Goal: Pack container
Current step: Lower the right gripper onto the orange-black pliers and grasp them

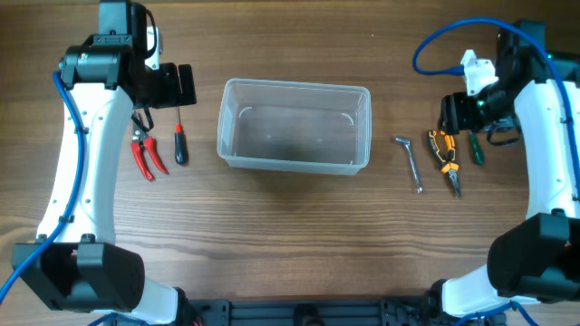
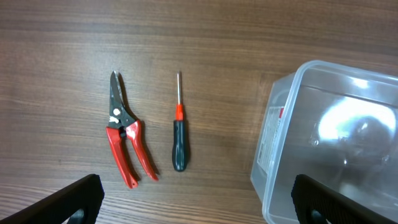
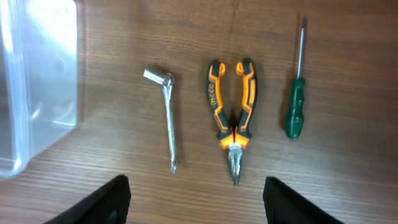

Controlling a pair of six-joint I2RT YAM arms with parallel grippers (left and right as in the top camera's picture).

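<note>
A clear rectangular plastic container (image 1: 294, 84) with rounded corners and a thick rim sits upright in the middle of the wooden table (image 1: 290, 235). Its long side runs left to right, between two groups of hand tools and touching none of them. The wood grain shows through its floor.

To its left lie red-handled cutters (image 2: 124, 140) with dark blades. Just beside them, on the container's side, is a slim black-handled screwdriver (image 2: 180, 146) with a red collar. The two lie parallel and apart. The left gripper (image 2: 198, 186) hovers above this pair. Its black fingers (image 2: 71, 199) are spread wide at the lower corners of the wrist view and grip nothing.

To the container's right, three tools lie side by side without touching. A silver L-shaped socket wrench (image 3: 168, 118) is nearest the container. Next come orange-and-black needle-nose pliers (image 3: 233, 115) with the nose closed, then a green-handled screwdriver (image 3: 295, 115). The right gripper (image 3: 196, 186) hangs over them with its fingers parted and holding nothing (the overhead view hides those fingers under the wrist housing, so this comes from the wrist camera). It seems centred roughly over the pliers, though its height above them is hard to judge.
</note>
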